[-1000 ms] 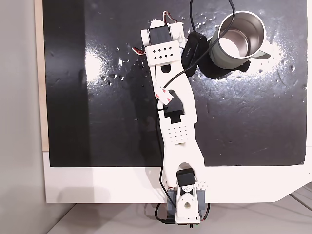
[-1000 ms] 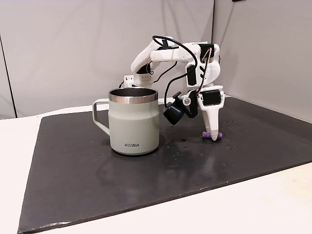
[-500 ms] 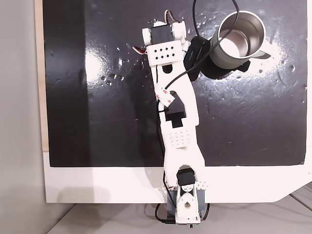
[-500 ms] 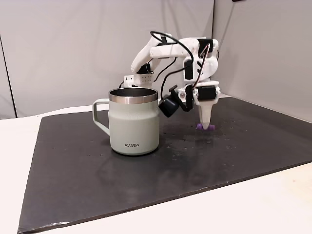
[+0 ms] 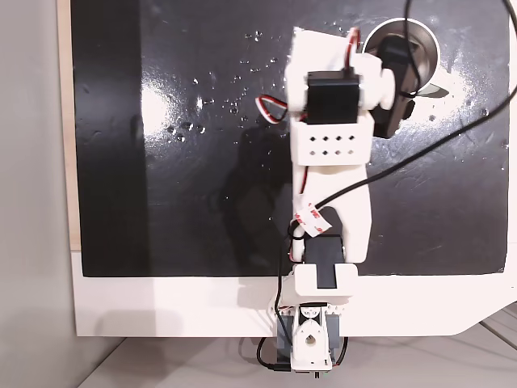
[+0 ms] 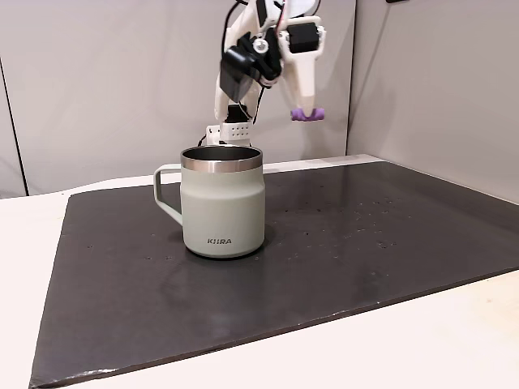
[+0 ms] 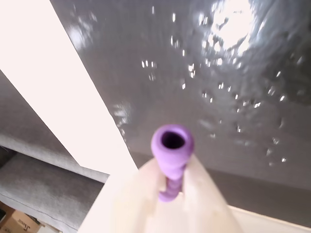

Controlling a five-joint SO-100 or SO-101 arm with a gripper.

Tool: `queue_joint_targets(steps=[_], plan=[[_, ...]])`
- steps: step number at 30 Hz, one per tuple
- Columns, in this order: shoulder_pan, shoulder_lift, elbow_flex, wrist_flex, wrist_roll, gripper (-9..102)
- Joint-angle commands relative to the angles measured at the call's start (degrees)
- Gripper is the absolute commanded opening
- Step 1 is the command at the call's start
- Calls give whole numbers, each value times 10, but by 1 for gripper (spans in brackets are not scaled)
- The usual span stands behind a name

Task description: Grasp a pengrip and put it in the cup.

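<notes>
Raised high above the dark mat (image 6: 365,243), the white plastic tool (image 6: 306,109) pinches the pengrip (image 6: 308,114), a small soft purple ribbed tube, between its two fingers. A fixed view from the side places it up and to the right of the cup (image 6: 221,203), a matte grey-green steel mug with a shiny rim and a loop handle on its left. From above, the arm (image 5: 331,145) hides most of the cup (image 5: 430,50). The wrist view shows the pengrip's (image 7: 172,145) hollow end, blurred, over the glossy speckled mat (image 7: 218,73) and white desk (image 7: 53,97).
</notes>
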Motion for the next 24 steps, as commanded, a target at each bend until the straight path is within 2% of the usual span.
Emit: queue_joint_targets(steps=[1,9,20,24], plan=[[82,46,-54,26,-48,0],[194,-47,-206,46,-140,0],[197,-141,-307,16,-171,0],[184,-140,-314,26,-186,21]])
